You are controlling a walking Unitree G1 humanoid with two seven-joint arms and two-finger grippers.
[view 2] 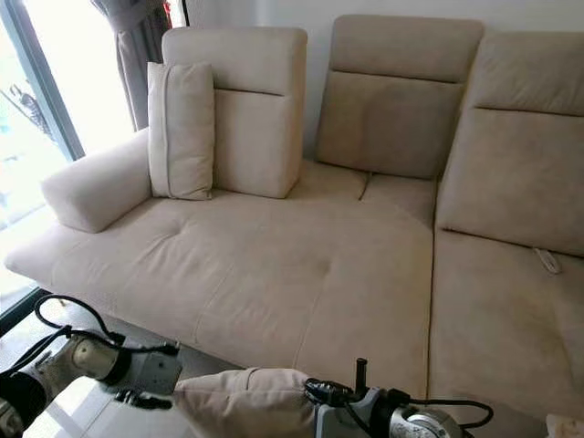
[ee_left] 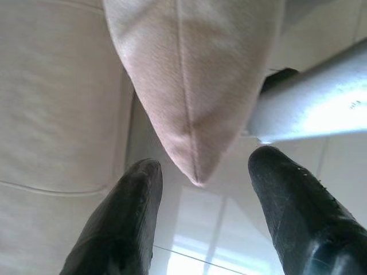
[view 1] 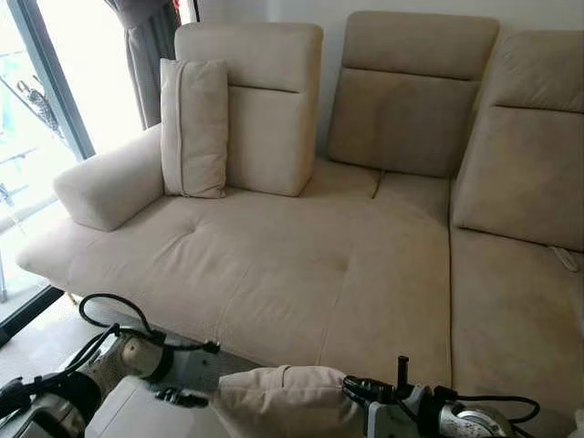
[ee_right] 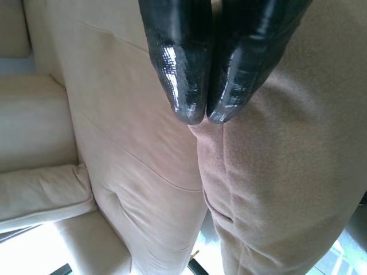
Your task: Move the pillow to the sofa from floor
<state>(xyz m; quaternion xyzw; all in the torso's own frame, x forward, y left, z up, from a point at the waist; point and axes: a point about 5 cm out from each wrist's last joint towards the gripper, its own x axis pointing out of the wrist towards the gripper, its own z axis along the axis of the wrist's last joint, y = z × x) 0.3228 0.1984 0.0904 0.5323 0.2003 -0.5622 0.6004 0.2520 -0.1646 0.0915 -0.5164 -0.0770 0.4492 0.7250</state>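
Right wrist view: right gripper [ee_right: 198, 117] pinches the pillow [view 1: 283, 401], sofa [view 1: 301, 274] seat just ahead; left gripper [ee_left: 200, 183] gapes, empty.

No readable text, labels, brands, numbers or signs anywhere: none on the sofa [view 1: 301, 265], none on the pillow [view 1: 283, 401], none on the upright cushion [view 1: 193, 128] at upper left.
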